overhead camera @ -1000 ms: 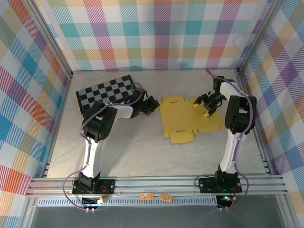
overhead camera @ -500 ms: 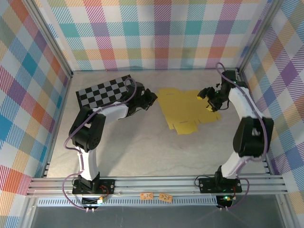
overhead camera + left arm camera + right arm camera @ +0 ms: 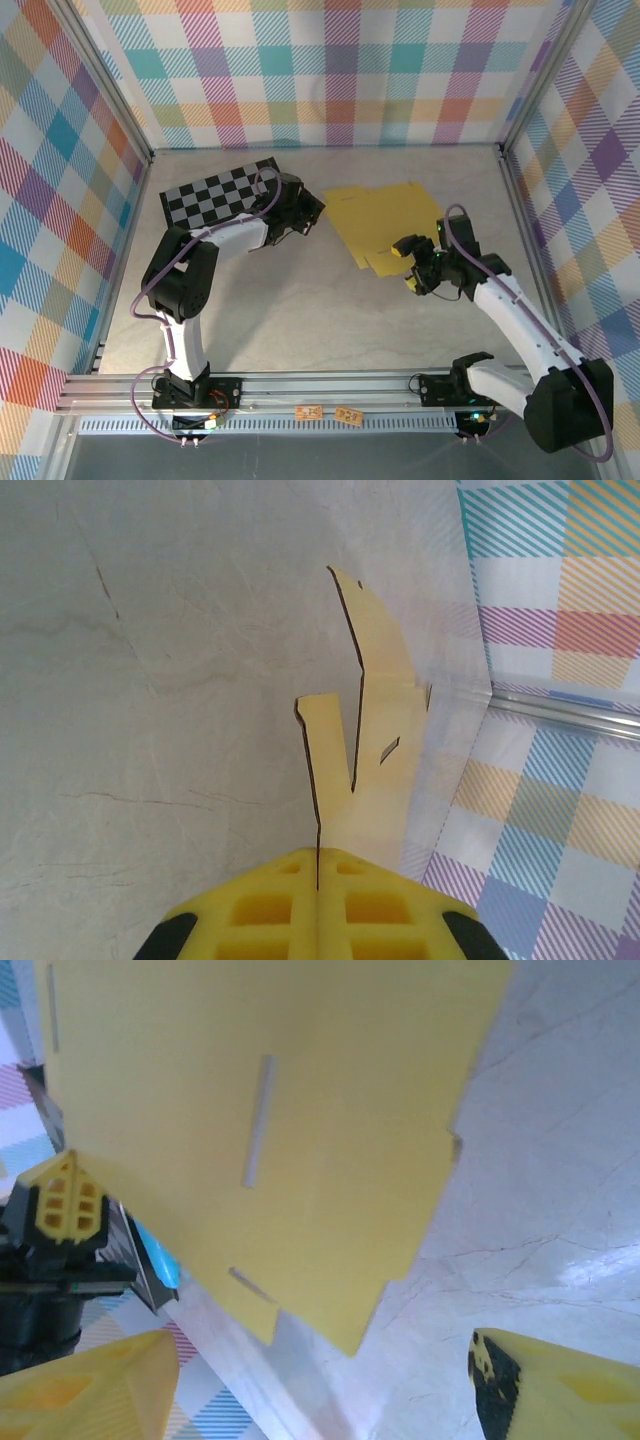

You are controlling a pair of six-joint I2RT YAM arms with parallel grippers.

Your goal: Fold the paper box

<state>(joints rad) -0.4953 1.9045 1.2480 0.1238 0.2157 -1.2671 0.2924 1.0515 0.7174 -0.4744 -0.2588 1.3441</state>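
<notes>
Cardboard, plain yellow and die-cut with flaps and slots, is the paper box [image 3: 385,222]. From overhead it is held up unfolded above the pale table [image 3: 300,320], just off centre toward 1 o'clock. A black-and-white checkered board [image 3: 215,195] sits toward 10 o'clock, well apart from the sheet.

My left pincer [image 3: 312,213] is at the sheet's 9 o'clock edge, closed tight on the cardboard. In my left wrist camera the left pincer [image 3: 318,865] shows at 6 o'clock as two yellow fingers pressed together. The paper box [image 3: 375,740] is pinched between them. It is seen nearly edge-on and runs toward 12 o'clock, with a small slot cut in it. The plaid wall [image 3: 560,680] stands at 3 o'clock.

My right pincer [image 3: 410,266] hovers at the sheet's 5 o'clock corner, just beside its nearest flap, fingers spread wide and holding nothing. In my right wrist camera the right pincer [image 3: 320,1390] has one yellow finger at 7 o'clock and one at 5 o'clock, with bare table between them. The paper box [image 3: 270,1110] fills the area from 12 to 9 o'clock, beyond my fingertips, showing three narrow slots. At 9 o'clock the left pincer [image 3: 65,1210] grips the sheet's far edge.
</notes>
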